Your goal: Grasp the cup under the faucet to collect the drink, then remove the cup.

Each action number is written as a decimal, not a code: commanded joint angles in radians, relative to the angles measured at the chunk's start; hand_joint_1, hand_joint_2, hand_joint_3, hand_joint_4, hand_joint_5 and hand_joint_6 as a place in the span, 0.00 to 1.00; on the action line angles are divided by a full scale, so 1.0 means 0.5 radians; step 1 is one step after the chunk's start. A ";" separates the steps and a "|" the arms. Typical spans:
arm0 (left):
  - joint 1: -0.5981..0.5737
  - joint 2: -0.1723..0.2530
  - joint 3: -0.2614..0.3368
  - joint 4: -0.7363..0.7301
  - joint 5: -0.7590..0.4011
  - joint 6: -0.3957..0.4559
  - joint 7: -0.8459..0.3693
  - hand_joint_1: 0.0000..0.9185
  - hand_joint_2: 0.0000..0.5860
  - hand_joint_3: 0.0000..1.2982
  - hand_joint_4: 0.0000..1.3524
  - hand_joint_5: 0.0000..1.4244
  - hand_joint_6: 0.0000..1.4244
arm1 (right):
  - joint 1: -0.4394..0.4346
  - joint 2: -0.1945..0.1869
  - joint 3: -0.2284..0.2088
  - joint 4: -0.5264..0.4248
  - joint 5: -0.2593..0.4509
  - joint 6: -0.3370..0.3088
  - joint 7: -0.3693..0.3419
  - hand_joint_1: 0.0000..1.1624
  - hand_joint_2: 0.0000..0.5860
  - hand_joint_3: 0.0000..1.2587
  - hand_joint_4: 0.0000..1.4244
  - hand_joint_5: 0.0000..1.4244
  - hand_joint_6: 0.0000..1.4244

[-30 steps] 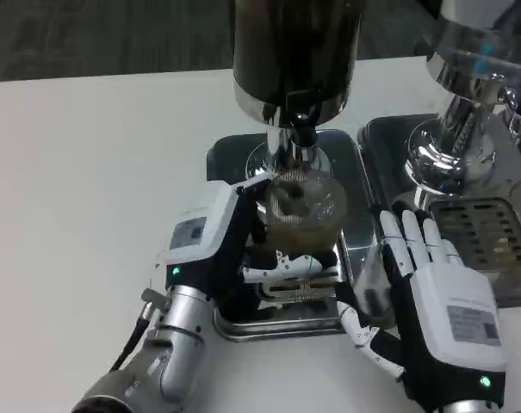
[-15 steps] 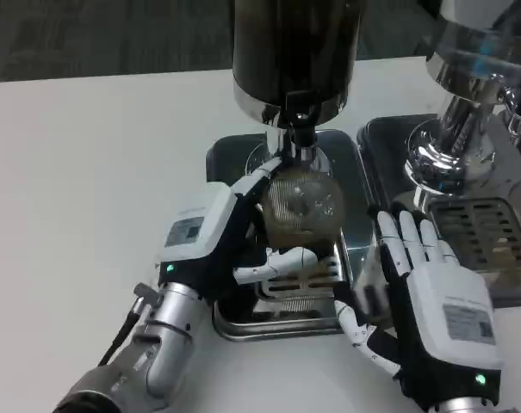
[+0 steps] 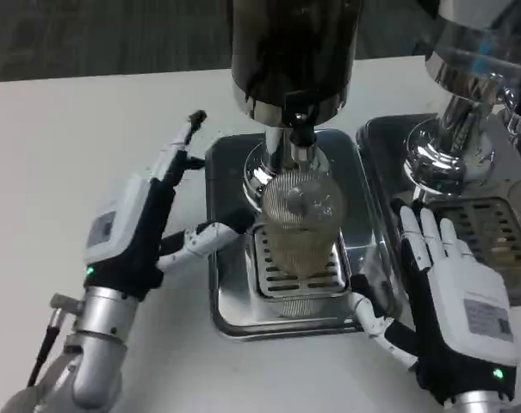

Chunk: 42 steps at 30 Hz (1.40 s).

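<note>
Left hand [image 3: 131, 228] withdrawn, fingers spread, ribbed clear cup [image 3: 300, 225] freed

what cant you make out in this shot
- Head view: the top of the dark dispenser is cut off by the upper edge.
- The faucet outlet is hidden by its own body.
- The cup is clear and ribbed; its drink level is unreadable.
- The second dispenser runs off the right edge.
</note>
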State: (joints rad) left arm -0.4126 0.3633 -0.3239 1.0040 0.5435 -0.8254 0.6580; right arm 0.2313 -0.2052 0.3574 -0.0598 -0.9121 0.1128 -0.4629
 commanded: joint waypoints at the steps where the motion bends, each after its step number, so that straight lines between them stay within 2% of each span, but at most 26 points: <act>1: 0.099 0.131 0.063 -0.240 -0.066 -0.093 -0.206 0.00 0.00 0.00 0.00 0.13 0.11 | -0.042 -0.010 -0.029 0.032 0.072 -0.062 0.002 0.23 0.65 0.00 0.00 0.00 0.06; 5: 0.168 0.187 0.162 -0.409 -0.324 -0.214 -0.523 0.00 0.03 0.01 0.00 0.09 0.08 | -0.070 -0.022 -0.041 0.058 0.133 -0.110 0.012 0.21 0.62 0.00 0.00 0.00 0.06; 7: 0.199 0.203 0.207 -0.494 -0.539 -0.299 -0.735 0.00 0.05 0.01 0.00 0.09 0.07 | -0.074 -0.025 -0.050 0.057 0.165 -0.135 0.025 0.21 0.62 0.00 0.00 0.00 0.06; 10: 0.230 0.220 0.255 -0.631 -0.820 -0.349 -1.049 0.00 0.07 0.00 0.00 0.03 0.04 | -0.075 -0.037 -0.060 0.047 0.188 -0.158 0.035 0.21 0.62 0.00 0.00 0.00 0.06; 16: 0.287 0.214 0.318 -0.927 -1.229 -0.252 -1.566 0.00 0.06 0.00 0.00 0.00 0.00 | -0.083 -0.040 -0.063 0.052 0.201 -0.165 0.051 0.21 0.62 0.00 0.00 0.00 0.06; 20: 0.318 0.182 0.360 -1.116 -1.416 -0.154 -1.792 0.00 0.09 0.00 0.00 0.00 0.00 | -0.083 -0.035 -0.061 0.055 0.202 -0.162 0.054 0.21 0.62 0.00 0.00 0.00 0.06; 23: 0.286 0.199 0.391 -1.246 -1.331 -0.119 -1.872 0.00 0.10 0.00 0.00 0.00 0.01 | -0.084 -0.034 -0.063 0.058 0.210 -0.167 0.056 0.21 0.63 0.00 0.00 0.00 0.06; 27: 0.230 0.139 0.395 -1.255 -1.363 -0.050 -1.984 0.00 0.12 0.00 0.00 0.00 0.03 | -0.081 -0.021 -0.057 0.060 0.206 -0.164 0.050 0.21 0.65 0.00 0.00 0.00 0.07; 33: 0.121 0.064 0.417 -1.142 -1.282 -0.056 -2.056 0.00 0.14 0.00 0.00 0.01 0.03 | -0.068 -0.008 -0.061 0.070 0.211 -0.171 0.036 0.21 0.65 0.00 0.00 0.00 0.07; 37: 0.033 0.000 0.421 -0.997 -1.308 -0.033 -2.130 0.00 0.14 0.00 0.00 0.02 0.03 | -0.064 -0.003 -0.061 0.075 0.208 -0.171 0.029 0.21 0.65 0.00 0.00 0.00 0.07; 42: -0.026 -0.039 0.426 -0.879 -1.236 -0.077 -2.166 0.00 0.15 0.03 0.00 0.07 0.07 | -0.053 0.003 -0.067 0.069 0.202 -0.164 0.018 0.21 0.65 0.00 0.00 0.00 0.07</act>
State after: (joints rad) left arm -0.4093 0.3491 -0.1136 0.5450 -0.1010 -0.8522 -0.4048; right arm 0.1972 -0.2060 0.3297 -0.0308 -0.8164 0.0406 -0.4393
